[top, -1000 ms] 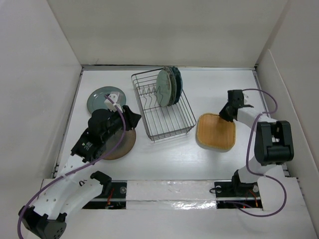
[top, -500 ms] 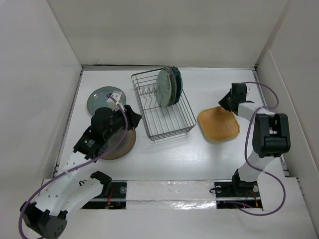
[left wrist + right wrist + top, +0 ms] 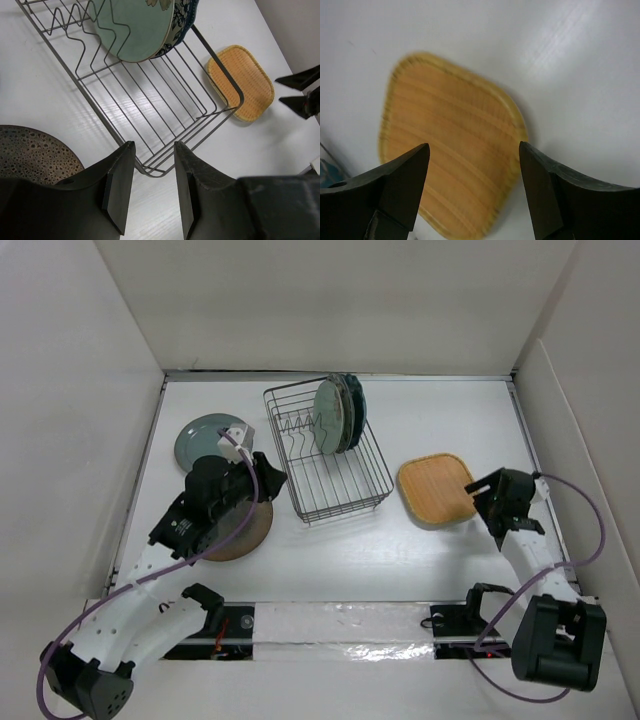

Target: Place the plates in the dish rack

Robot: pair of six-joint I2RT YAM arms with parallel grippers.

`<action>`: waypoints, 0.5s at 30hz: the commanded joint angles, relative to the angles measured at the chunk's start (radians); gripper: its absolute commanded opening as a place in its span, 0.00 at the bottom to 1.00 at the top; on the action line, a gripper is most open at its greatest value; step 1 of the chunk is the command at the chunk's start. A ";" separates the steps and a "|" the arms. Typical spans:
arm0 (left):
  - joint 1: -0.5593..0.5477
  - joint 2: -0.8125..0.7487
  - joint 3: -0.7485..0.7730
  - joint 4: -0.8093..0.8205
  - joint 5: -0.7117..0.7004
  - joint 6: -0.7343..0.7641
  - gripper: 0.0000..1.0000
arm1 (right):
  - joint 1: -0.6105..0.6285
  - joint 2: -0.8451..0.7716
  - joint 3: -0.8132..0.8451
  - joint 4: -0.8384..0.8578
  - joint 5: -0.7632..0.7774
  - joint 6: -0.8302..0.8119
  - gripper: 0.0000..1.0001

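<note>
The wire dish rack (image 3: 330,475) stands mid-table with two or three plates (image 3: 338,412) upright at its far end, pale green in front and blue patterned behind (image 3: 135,30). A tan rounded-square plate (image 3: 436,490) lies flat to the right of the rack. My right gripper (image 3: 484,497) is open just off its right corner, and nothing is between the jaws (image 3: 474,146). A brown plate (image 3: 245,532) lies left of the rack, partly under my left arm. My left gripper (image 3: 152,165) is open and empty over the rack's near left corner. A grey-green plate (image 3: 203,440) lies at the far left.
White walls close in the table on the left, back and right. The arm bases and a white strip run along the near edge (image 3: 330,625). In the left wrist view the right gripper's fingers (image 3: 300,92) show beside the tan plate (image 3: 242,82).
My right gripper has let go of the tan plate's far edge, opened wide and swung back to the plate's near right. The plate turned and slid slightly. The left arm hardly moved.
</note>
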 commanded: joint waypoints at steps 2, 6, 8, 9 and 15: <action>-0.018 -0.018 0.041 0.034 0.025 0.010 0.34 | 0.003 -0.116 -0.055 -0.138 -0.026 0.040 0.78; -0.018 -0.026 0.043 0.033 0.018 0.010 0.34 | 0.003 -0.092 -0.073 -0.132 -0.109 0.010 0.79; -0.018 -0.027 0.043 0.033 0.011 0.010 0.34 | 0.003 -0.037 -0.079 -0.085 -0.161 0.016 0.79; -0.018 -0.026 0.041 0.033 0.011 0.010 0.34 | 0.003 -0.020 -0.090 -0.056 -0.208 0.023 0.77; -0.018 -0.022 0.038 0.033 0.000 0.010 0.34 | 0.047 0.066 -0.108 0.044 -0.286 0.064 0.70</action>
